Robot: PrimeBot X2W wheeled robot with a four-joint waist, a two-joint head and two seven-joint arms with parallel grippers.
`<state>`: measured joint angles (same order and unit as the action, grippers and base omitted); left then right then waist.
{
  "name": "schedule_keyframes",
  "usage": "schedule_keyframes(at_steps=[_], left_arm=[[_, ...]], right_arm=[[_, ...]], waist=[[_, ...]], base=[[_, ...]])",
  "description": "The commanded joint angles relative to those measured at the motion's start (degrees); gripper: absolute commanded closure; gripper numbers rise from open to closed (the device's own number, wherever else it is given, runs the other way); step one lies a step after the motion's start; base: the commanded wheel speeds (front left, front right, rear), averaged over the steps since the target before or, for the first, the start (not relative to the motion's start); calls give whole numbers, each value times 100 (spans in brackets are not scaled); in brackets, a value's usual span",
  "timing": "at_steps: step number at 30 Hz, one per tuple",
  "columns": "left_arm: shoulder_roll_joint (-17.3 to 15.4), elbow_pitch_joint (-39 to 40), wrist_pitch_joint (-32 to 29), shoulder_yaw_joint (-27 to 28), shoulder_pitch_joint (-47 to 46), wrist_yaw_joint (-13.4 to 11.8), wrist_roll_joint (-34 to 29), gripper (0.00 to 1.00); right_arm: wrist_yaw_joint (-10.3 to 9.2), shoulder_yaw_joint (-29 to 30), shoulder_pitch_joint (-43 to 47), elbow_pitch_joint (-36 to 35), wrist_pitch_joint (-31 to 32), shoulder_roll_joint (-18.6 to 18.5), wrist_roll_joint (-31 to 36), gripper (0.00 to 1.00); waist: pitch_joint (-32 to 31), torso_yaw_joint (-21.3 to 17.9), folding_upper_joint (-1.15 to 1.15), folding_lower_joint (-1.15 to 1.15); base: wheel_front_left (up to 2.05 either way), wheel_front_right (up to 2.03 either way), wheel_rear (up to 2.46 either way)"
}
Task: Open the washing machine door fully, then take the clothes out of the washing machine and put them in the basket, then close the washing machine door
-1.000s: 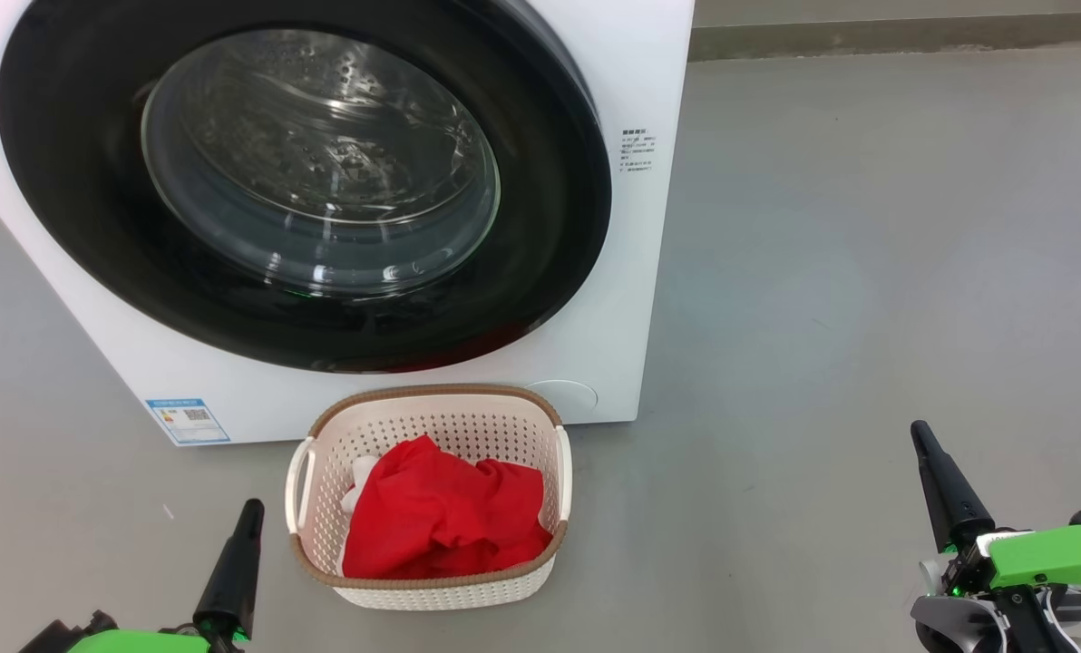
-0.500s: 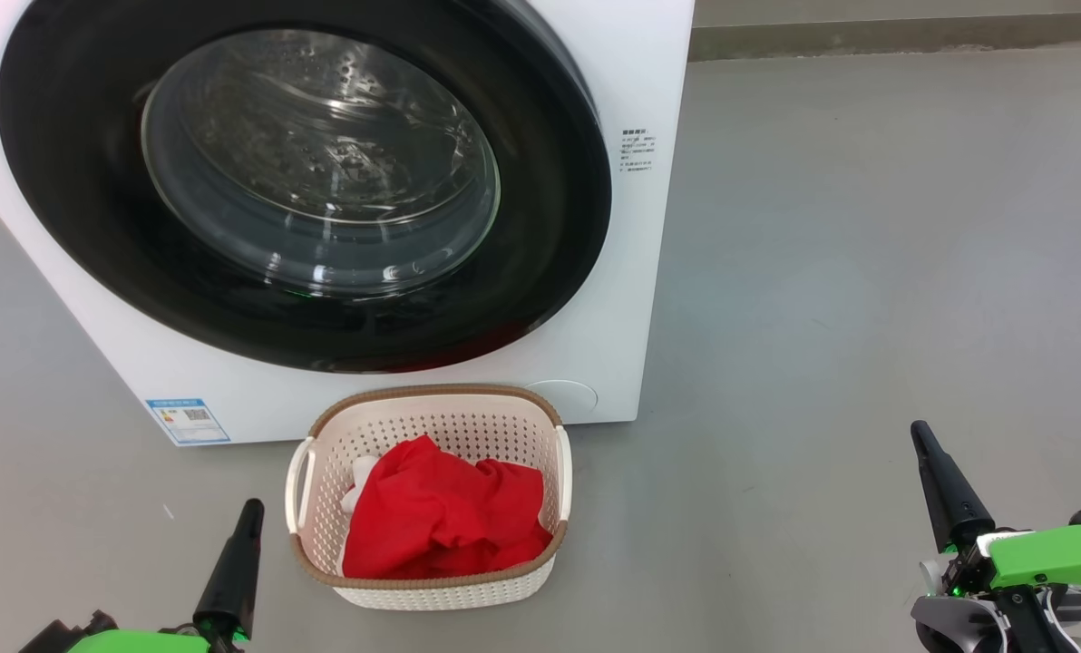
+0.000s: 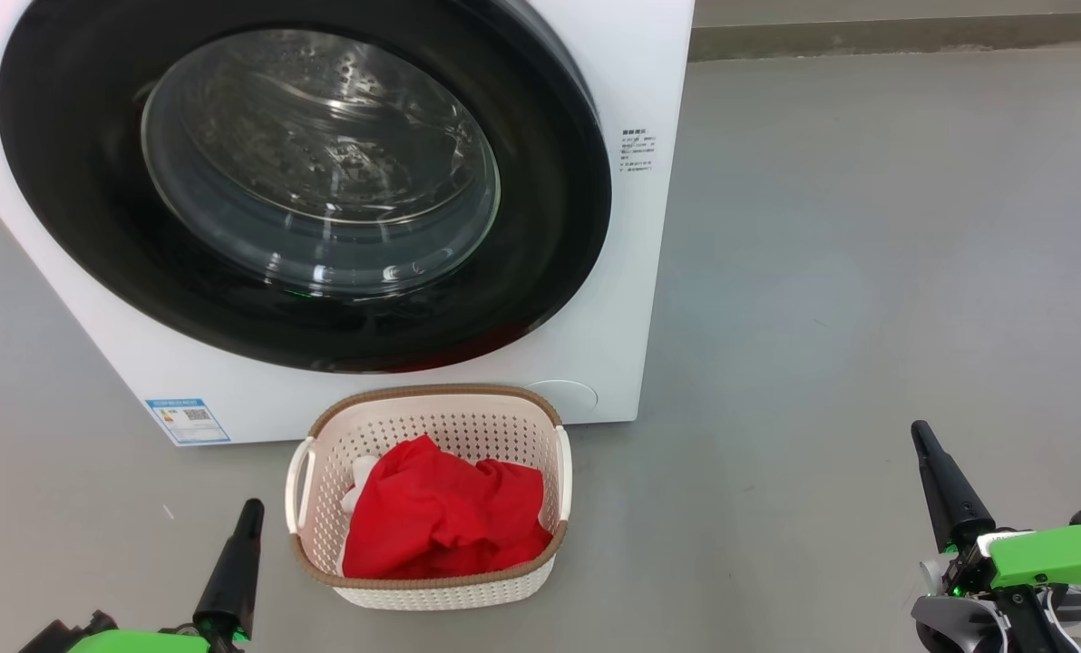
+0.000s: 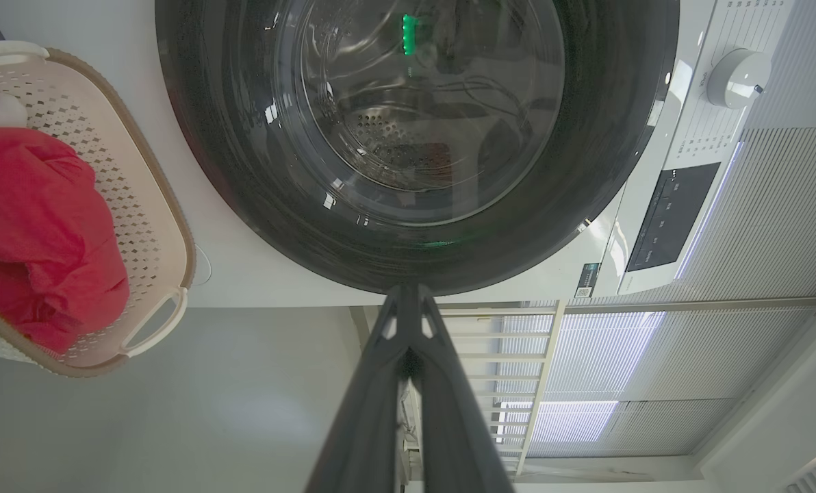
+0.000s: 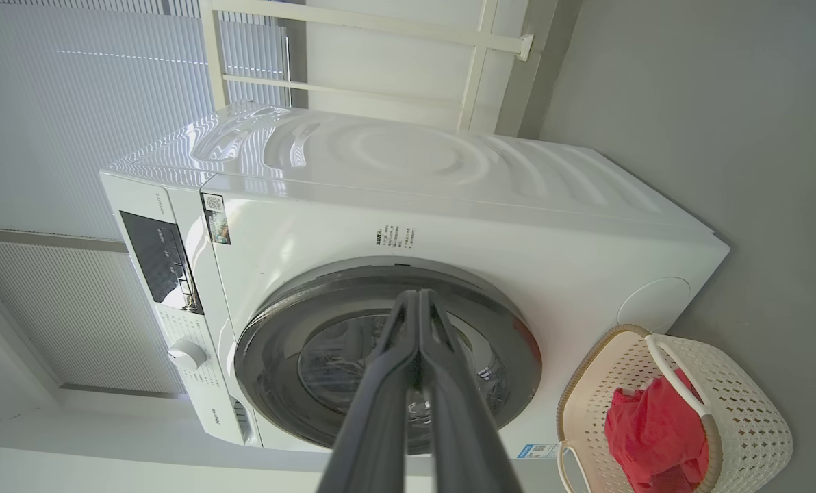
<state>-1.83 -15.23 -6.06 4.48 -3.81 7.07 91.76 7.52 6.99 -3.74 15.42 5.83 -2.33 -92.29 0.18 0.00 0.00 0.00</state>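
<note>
Grey floor is stretching out around the washer, which is standing at the upper left of the head view with its front facing the robot. Its door is sitting shut, flush against the white front, the glass bowl bulging toward the camera and showing the steel drum behind it. Just before the washer's lower front, touching it or not cannot be told, the basket is resting upright on the floor, mouth up, handles facing left and right, its longer side seeming to run along the washer's front. The clothes are lying bunched inside it, a red heap filling the near part, with a small white piece peeking out at the heap's left edge. The left gripper is hovering just left of the basket's near left corner, apart from it, fingers pressed together and holding nothing, pointing up and slightly right toward the washer. The right gripper is hanging well to the right of the basket over bare floor, fingers likewise pressed together and empty, leaning up and left. The left wrist view is looking along its closed fingers at the door's rim, the basket lying off to that view's left; the right wrist view is aiming at the door, the basket sitting at its lower right.
</note>
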Motion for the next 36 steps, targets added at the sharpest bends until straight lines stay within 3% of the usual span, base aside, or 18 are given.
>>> schedule_keyframes(at_steps=[1, 36], left_arm=[[-105, 118, -43, 204, -238, 42, 40, 100], [-105, 118, -42, 204, -238, 42, 41, 100]], right_arm=[[-3, -78, -241, -141, 41, -80, -12, 100], [-3, -63, -242, -140, 53, -69, 0, 100]], waist=[[0, 0, 0, 0], [0, 0, 0, 0]], base=[[0, 0, 0], [0, 0, 0]])
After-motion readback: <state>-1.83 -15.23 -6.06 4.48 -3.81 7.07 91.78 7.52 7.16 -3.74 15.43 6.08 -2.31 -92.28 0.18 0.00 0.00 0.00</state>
